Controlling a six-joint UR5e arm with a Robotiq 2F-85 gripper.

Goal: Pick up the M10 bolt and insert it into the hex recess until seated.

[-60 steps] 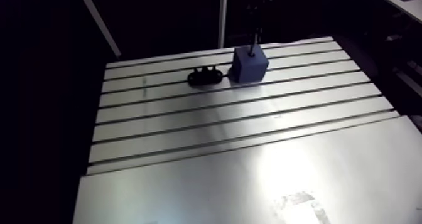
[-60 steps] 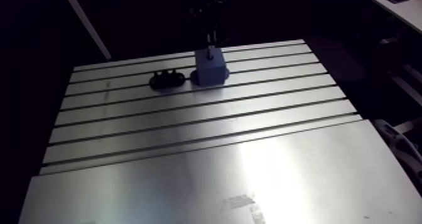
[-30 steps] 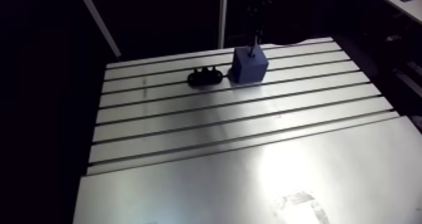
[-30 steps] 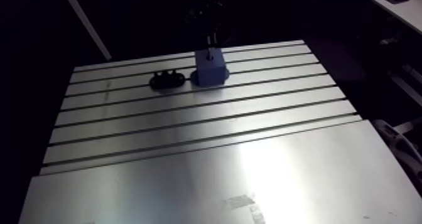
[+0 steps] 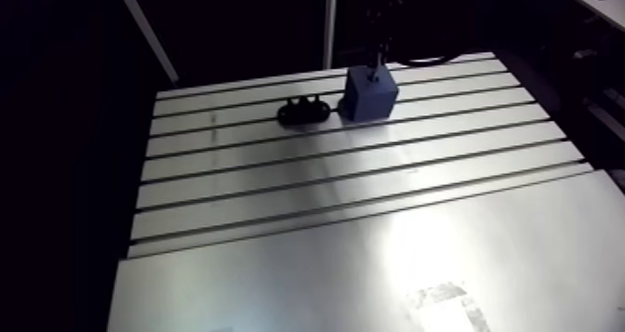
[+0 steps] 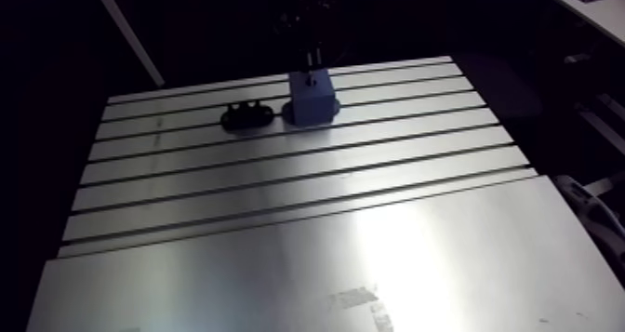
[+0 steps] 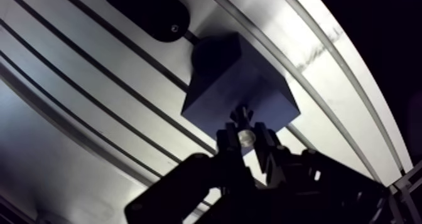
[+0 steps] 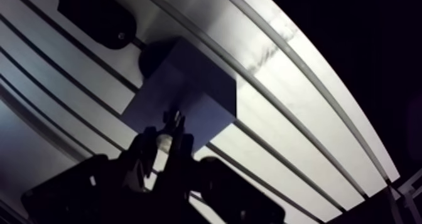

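Observation:
A blue block (image 5: 370, 96) stands near the far edge of the slotted table (image 5: 353, 196); the wrist view shows it as the block (image 7: 238, 88) directly under the gripper. My gripper (image 7: 245, 129) is shut on the M10 bolt (image 7: 246, 138), whose shiny round end shows between the dark fingers. The bolt hangs upright, its lower tip at the block's top face. Whether the tip is inside the recess is hidden. In the arm view the gripper (image 5: 381, 46) comes down dark above the block.
A black oval holder (image 5: 303, 112) lies on the table just left of the block, close to it; in the wrist view the holder (image 7: 154, 13) is ahead of the block. Long slots cross the table.
The arm view has shifted slightly. The gripper still holds the bolt over the block's top, with no clear move of the block or the holder.

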